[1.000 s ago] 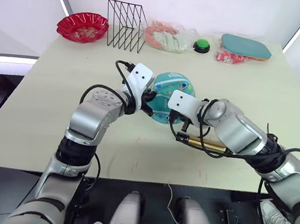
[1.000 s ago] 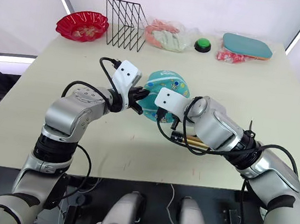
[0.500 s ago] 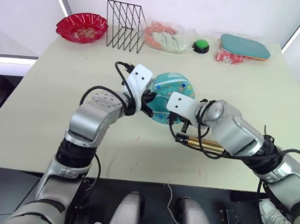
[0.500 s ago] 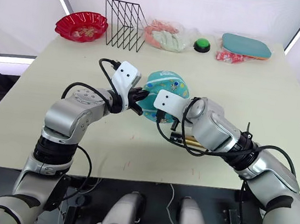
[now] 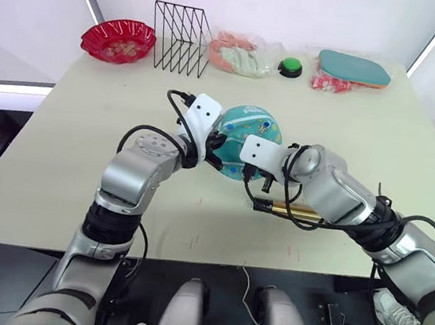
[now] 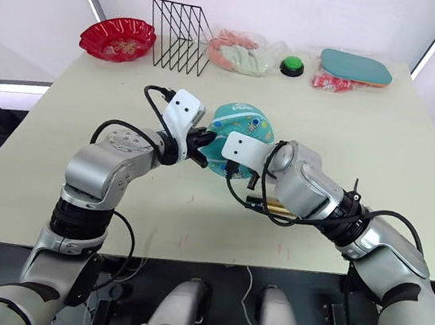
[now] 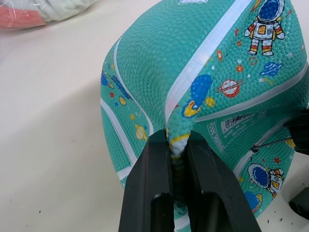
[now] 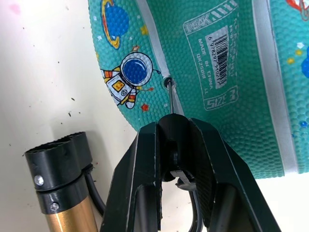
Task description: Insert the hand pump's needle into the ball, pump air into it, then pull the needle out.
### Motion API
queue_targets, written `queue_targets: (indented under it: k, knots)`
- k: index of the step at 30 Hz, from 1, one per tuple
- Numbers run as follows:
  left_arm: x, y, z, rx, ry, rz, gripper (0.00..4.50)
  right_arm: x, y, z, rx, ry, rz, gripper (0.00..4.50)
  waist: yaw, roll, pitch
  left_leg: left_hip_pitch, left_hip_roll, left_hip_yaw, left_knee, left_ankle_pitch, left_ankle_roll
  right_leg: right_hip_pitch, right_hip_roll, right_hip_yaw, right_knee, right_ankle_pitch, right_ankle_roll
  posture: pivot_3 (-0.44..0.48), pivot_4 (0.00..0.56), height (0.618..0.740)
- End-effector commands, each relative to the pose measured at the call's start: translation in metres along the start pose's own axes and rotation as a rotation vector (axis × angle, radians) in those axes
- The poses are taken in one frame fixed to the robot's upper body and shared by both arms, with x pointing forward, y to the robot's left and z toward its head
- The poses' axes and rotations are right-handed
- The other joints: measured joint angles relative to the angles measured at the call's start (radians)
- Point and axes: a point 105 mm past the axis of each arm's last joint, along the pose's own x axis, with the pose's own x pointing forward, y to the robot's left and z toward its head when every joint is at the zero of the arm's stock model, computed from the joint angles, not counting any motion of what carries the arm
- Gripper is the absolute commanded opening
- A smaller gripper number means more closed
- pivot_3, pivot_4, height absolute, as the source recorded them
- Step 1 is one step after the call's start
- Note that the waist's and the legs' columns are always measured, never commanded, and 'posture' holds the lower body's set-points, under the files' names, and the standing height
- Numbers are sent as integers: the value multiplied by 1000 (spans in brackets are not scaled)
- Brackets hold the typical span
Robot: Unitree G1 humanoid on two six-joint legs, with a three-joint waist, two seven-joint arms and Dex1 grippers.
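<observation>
The teal ball [image 5: 246,138] with cartoon prints sits mid-table, partly squashed. My left gripper [image 7: 177,137] is shut on a pinched fold of the ball along a white seam, on its left side. On the ball's right side my right gripper [image 8: 173,123] is shut on the needle's black fitting. The thin needle [image 8: 172,96] points at the ball's valve hole, beside the barcode label [image 8: 217,46], with its tip at the hole. The hand pump's gold cylinder [image 5: 295,213] lies on the table under my right forearm, and its black end cap [image 8: 57,164] is close by.
Along the far edge of the table [image 5: 67,151] stand a red bowl [image 5: 120,39], a black wire rack [image 5: 181,36], a bag of cloth [image 5: 236,53], a green button [image 5: 291,66] and a teal paddle case [image 5: 355,68].
My right forearm has sunk and shifted slightly, with the pump lying a little lower in view. The ball and the left gripper hold the same place.
</observation>
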Motion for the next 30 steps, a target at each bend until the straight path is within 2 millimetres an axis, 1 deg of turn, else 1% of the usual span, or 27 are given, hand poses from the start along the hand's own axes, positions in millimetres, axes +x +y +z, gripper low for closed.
queue_targets:
  k: [1,6,11,19,23,30]
  knots:
    - [-1,-11,3,4,-14,-46,0,7,6,-12,12,47,27,340,0,0,0,0,0,0,0,0,0,0,0,0,0,0,0,0,150,740]
    - [-1,-10,2,4,-15,-41,0,7,4,-13,10,51,26,340,0,0,0,0,0,0,0,0,0,0,0,0,0,0,0,0,150,740]
    - [-1,-12,2,6,-18,-45,0,9,4,-9,21,47,34,340,0,0,0,0,0,0,0,0,0,0,0,-1,0,0,0,0,150,740]
    - [-2,-16,1,4,-16,-57,0,13,7,7,63,3,86,340,-5,-2,-3,2,1,0,0,0,0,1,1,0,0,1,-1,0,150,740]
    - [-1,-19,0,-1,-18,-65,0,14,8,21,79,-41,127,340,-7,-2,-3,2,1,0,0,0,0,1,1,0,0,1,-1,0,150,740]
    - [0,-20,-4,-11,-12,-66,0,14,14,40,136,-115,219,340,-20,-2,-3,3,1,-1,0,0,0,1,2,0,1,1,-2,0,150,740]
